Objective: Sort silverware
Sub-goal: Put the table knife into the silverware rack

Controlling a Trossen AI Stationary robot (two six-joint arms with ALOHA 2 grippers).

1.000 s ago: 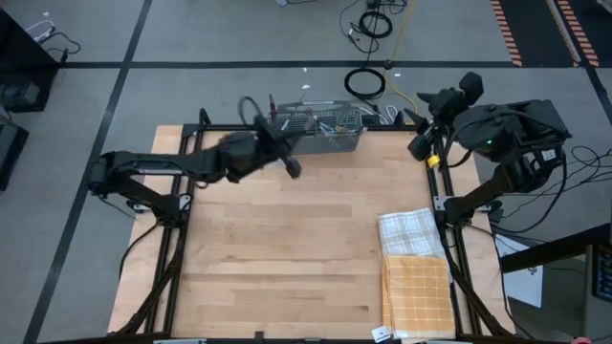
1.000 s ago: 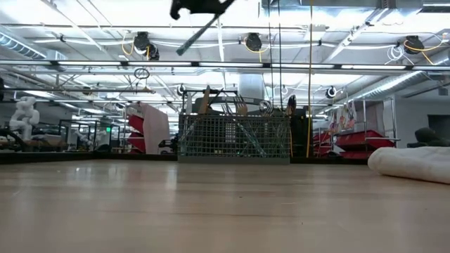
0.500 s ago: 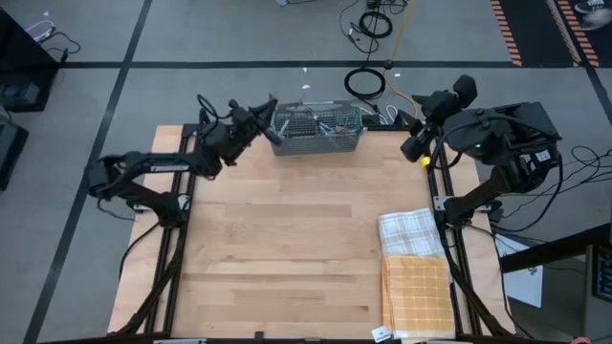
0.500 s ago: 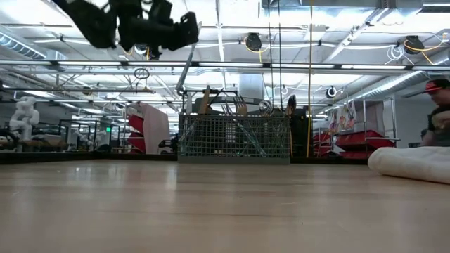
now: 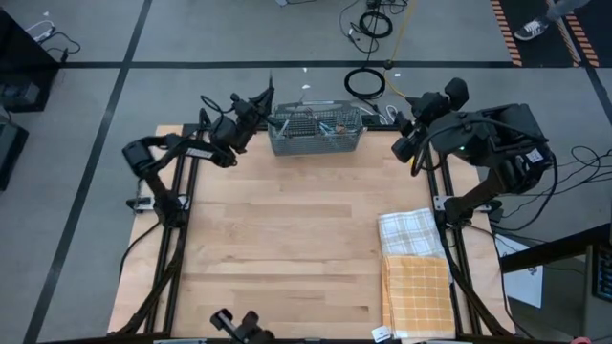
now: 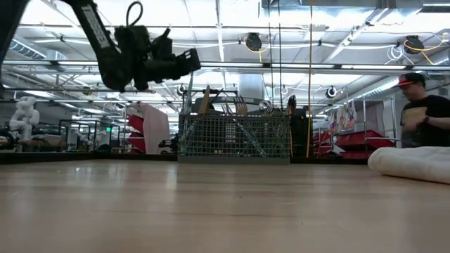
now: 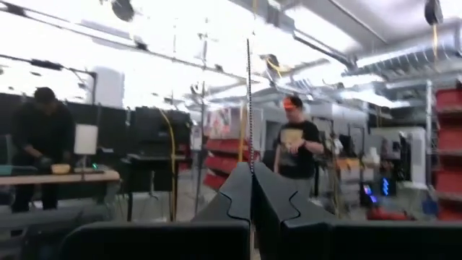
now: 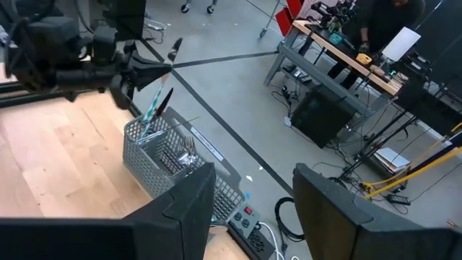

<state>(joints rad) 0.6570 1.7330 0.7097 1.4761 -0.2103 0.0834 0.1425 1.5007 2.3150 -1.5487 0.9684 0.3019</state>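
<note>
Up by the caddy's (image 5: 316, 129) edge, left gripper (image 5: 265, 98) pinches a knife (image 8: 174, 48)

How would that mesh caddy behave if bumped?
The caddy, beside the left gripper, is open wire mesh, so probably light and apt to slide on the smooth table. Its leaning silverware might tip it. The right gripper waits opposite.

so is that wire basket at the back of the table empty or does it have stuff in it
Not empty. The wire basket holds silverware: shiny pieces lie inside the mesh, and teal handles stick up at one end.
</note>
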